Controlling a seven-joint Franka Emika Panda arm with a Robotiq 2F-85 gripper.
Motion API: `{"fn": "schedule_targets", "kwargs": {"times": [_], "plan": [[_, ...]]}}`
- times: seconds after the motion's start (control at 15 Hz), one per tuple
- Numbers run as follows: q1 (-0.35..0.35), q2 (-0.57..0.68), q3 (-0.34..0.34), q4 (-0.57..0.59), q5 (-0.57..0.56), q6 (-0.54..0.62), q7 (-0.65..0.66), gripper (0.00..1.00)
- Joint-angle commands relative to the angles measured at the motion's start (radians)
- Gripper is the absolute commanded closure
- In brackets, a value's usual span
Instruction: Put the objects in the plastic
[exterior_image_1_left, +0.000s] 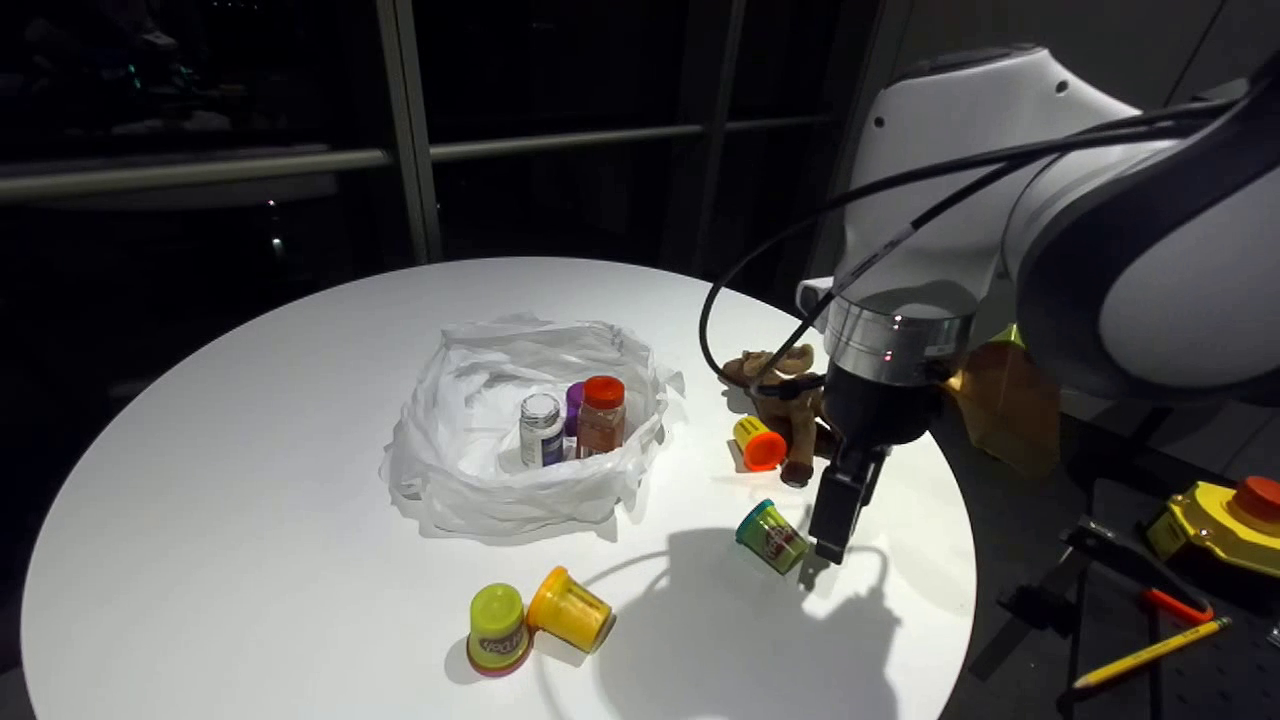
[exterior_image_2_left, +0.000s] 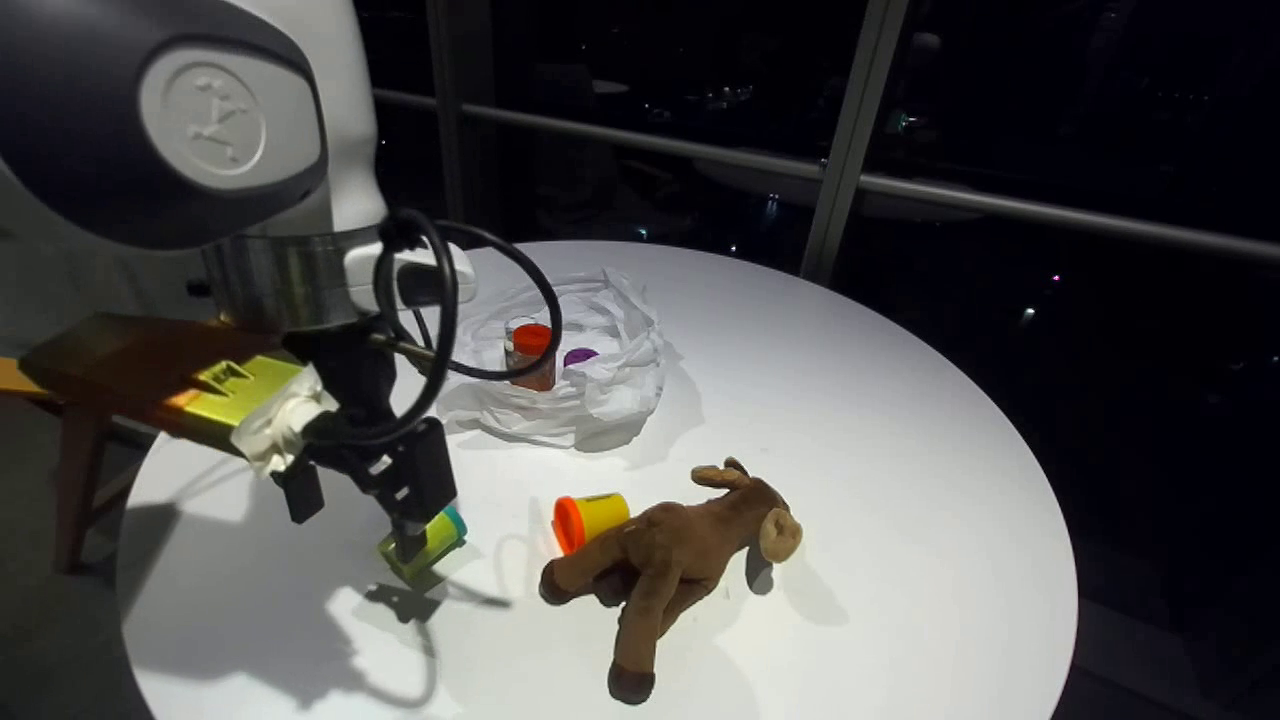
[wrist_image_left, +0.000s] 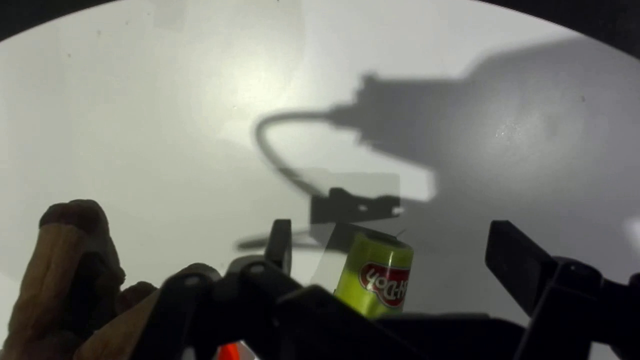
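End effector (wrist_image_left: 392, 244) hovers, perhaps above the tipped green cup (exterior_image_1_left: 772, 537).

Counter (exterior_image_1_left: 230, 520): big round white one, kinda shiny
Windows (exterior_image_1_left: 560, 70): basically black glass in both exterior views, tiny light specks (exterior_image_2_left: 1030, 312) scattered in it
Frames (exterior_image_1_left: 408, 130): metal-looking uprights, with a rail (exterior_image_2_left: 640, 140) running across
Wall (exterior_image_1_left: 1130, 40): dark grey
Floor (exterior_image_2_left: 50, 640): dim grey
Brown furniture (exterior_image_2_left: 110, 355): wooden-looking, leg (exterior_image_2_left: 83, 490) showing, chair or bench, can't tell which
Light: bright on the counter, patch of glare (wrist_image_left: 250, 75) in the wrist view, rest of the room pretty murky
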Motion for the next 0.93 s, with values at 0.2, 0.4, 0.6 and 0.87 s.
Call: {"fn": "schedule_targets", "kwargs": {"times": [0.2, 0.4, 0.6, 0.87], "plan": [[-0.014, 0.178, 0.032, 0.098, 0.018, 0.096, -0.116, 0.0], [0.04, 0.238, -0.02, 0.148, -0.012, 0.164, -0.064, 0.0], [0.082, 0.285, -0.071, 0.187, -0.005, 0.214, -0.043, 0.0], [0.123, 0.324, -0.119, 0.215, 0.009, 0.223, -0.028, 0.34]]}}
